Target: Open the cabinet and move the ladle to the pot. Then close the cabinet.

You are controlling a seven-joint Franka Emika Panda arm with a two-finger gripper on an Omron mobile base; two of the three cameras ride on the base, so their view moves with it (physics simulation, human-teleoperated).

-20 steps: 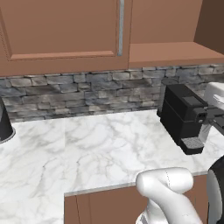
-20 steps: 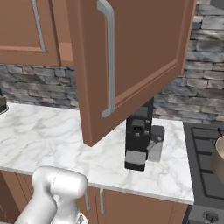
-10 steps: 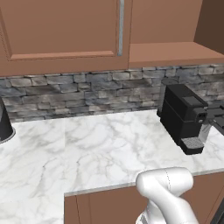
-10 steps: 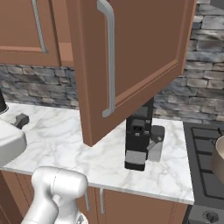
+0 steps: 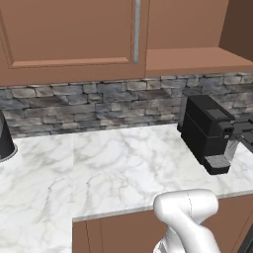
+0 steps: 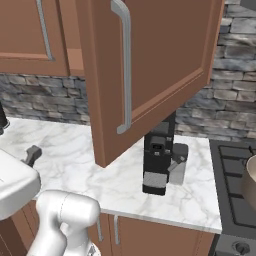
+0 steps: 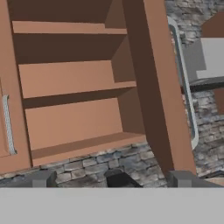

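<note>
Reddish-brown cabinet (image 7: 74,83) — right door (image 6: 150,65) swung open; silver bar handle (image 6: 125,65)

wall: grey stone backsplash (image 5: 99,101) | counter: white marble (image 5: 99,168)

My cabinet (image 7: 78,87) hangs above the counter, reddish-brown, its right door (image 6: 150,70) swung wide open, silver bar handle upright; shelves inside look bare. My tan pot (image 6: 250,182) peeks in at the stove's right edge.
</note>
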